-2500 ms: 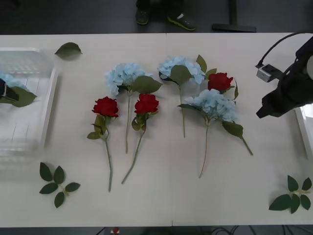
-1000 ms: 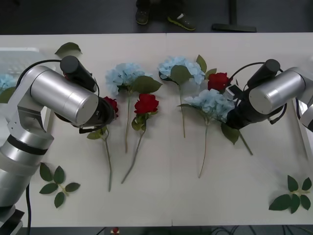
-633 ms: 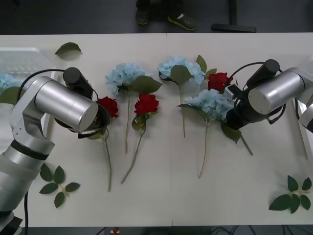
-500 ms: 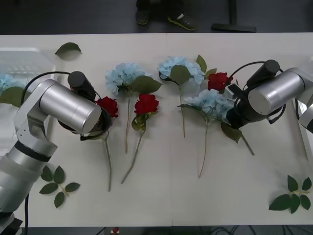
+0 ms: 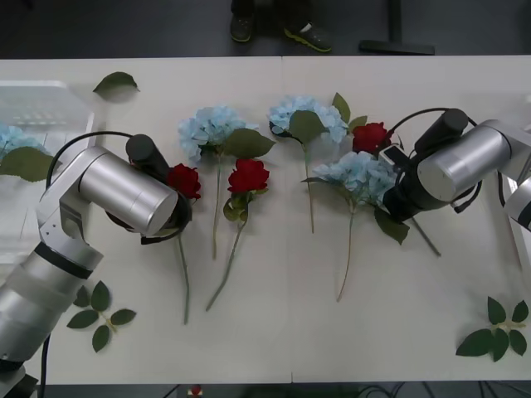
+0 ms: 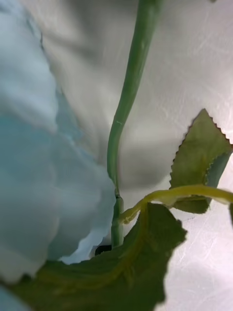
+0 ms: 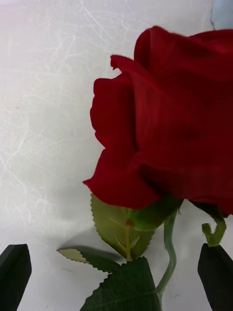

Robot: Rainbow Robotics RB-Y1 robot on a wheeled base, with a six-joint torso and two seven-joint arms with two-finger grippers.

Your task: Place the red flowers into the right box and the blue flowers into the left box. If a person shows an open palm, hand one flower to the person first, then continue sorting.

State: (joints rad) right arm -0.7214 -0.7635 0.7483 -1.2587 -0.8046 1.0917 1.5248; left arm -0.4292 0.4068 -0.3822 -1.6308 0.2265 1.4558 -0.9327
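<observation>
Three red flowers lie on the white table: one (image 5: pixel 184 181) by my left arm, one (image 5: pixel 249 176) mid-table, one (image 5: pixel 372 138) further right. Blue flowers (image 5: pixel 211 126) (image 5: pixel 303 114) (image 5: pixel 361 176) lie among them, and another blue flower (image 5: pixel 10 138) rests in the left box (image 5: pixel 58 89). My left gripper (image 7: pixel 116 279) is open, its black fingertips (image 7: pixel 14 277) on either side of the left rose (image 7: pixel 165 121) just below the bloom, around its stem (image 7: pixel 170 260). My right arm (image 5: pixel 448 170) is low over the right red flower's stem (image 6: pixel 127 92), beside a blue bloom (image 6: pixel 29 170) and a leaf (image 6: pixel 121 277). The right box's rim (image 5: pixel 520 249) shows at the table's right edge.
Loose green leaf sprigs lie at the far left (image 5: pixel 116 83), front left (image 5: pixel 98 311) and front right (image 5: pixel 498 332). Open tabletop stretches along the front edge (image 5: pixel 290 340).
My left arm swung from the left box to the left rose and keeps creeping right. My right arm came in from the right edge to the right red flower, whose stem end shifted slightly.
</observation>
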